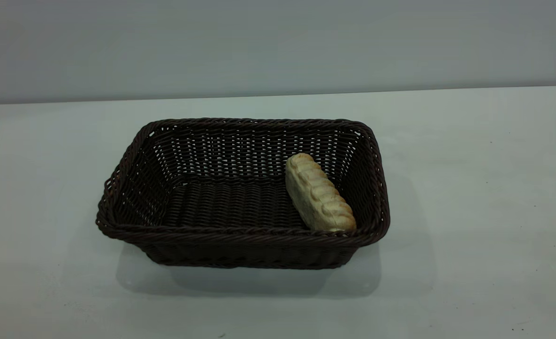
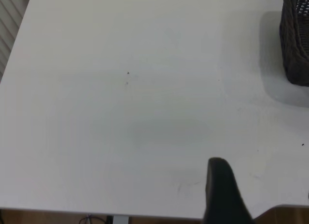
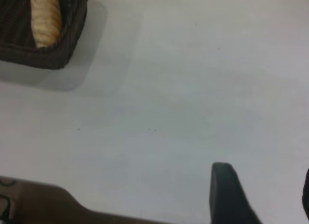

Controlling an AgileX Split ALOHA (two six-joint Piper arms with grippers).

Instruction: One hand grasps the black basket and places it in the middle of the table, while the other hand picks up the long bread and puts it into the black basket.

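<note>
The black basket [image 1: 240, 235] sits on the pale surface [image 1: 485, 188] about midway between its side edges, long side facing the exterior camera. Inside it lies the long bread [image 1: 319, 194], tucked at the basket's right end, close along the short right wall. The loaf is tipped on its side, ridged golden top turned toward that wall and pale underside toward the open middle, one end near the front rim. The rest of the woven floor holds nothing else.

From the right wrist view the bread [image 3: 46, 16] shows over the basket's corner [image 3: 29, 52], with the right pincer [image 3: 260, 195] well apart from it over bare surface, its fingers spread. In the left wrist view only one finger of the left pincer [image 2: 223, 192] shows near the surface's edge, but its fingers are apart; the basket's end [image 2: 295, 40] is far off from it
</note>
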